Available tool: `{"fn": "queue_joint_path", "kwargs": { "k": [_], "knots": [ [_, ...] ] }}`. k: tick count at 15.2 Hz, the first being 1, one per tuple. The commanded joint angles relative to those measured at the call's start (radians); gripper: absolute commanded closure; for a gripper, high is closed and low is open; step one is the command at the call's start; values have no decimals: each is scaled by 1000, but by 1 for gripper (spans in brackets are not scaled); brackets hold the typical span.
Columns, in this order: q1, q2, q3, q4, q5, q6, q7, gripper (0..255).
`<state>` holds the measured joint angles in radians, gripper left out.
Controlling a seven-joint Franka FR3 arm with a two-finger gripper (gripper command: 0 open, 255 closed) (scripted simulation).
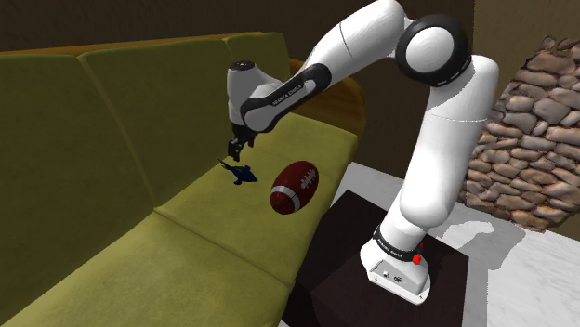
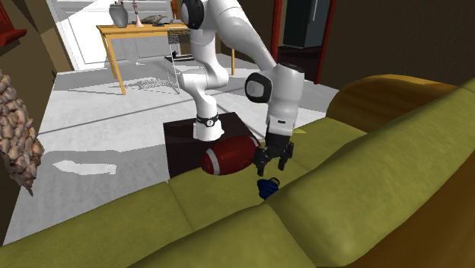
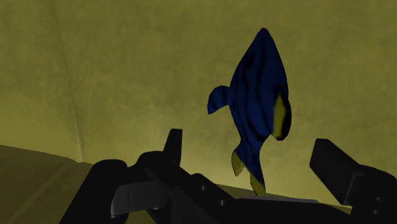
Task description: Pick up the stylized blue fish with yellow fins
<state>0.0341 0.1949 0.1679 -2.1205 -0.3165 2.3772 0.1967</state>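
In the shoulder view, the white arm (image 1: 423, 121) is reaching from its dark stand (image 1: 358, 279) out over an olive-green sofa (image 1: 139, 232). A brown-red football (image 1: 295, 187) is lying on the seat cushion. The blue fish (image 1: 242, 174) is lying just beside the football, on the side toward the backrest. The gripper (image 1: 239, 147) is hanging just above the fish, apart from it and a little higher than the football.

In the second exterior view, the football (image 2: 227, 156) is sitting at the seat's front edge with the stand (image 2: 186, 145) just behind it. The gripper (image 2: 274, 163) is pointing down right beside the football, its two fingers visibly spread. The fish (image 2: 267, 187) is resting just below them, close to the football and against the foot of the backrest.

In the wrist view, the fingers (image 3: 173, 145) are standing wide apart and clasping nothing. The fish (image 3: 261, 102), dark blue with yellow fins, is showing between and beyond them on the green cushion, touching neither one.
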Motion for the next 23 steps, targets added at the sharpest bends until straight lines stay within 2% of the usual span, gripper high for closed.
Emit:
{"fn": "queue_joint_path", "kwargs": {
  "k": [1, 5, 14, 15, 23],
  "knots": [
    [14, 78, -3, 52, -38, 25, 22, 0],
    [41, 211, -17, 163, -92, 49, 45, 0],
    [55, 282, -38, 159, -130, 120, 85, 0],
    [55, 283, -39, 159, -130, 121, 86, 255],
    [56, 282, -38, 158, -130, 120, 86, 255]
  ]
}}
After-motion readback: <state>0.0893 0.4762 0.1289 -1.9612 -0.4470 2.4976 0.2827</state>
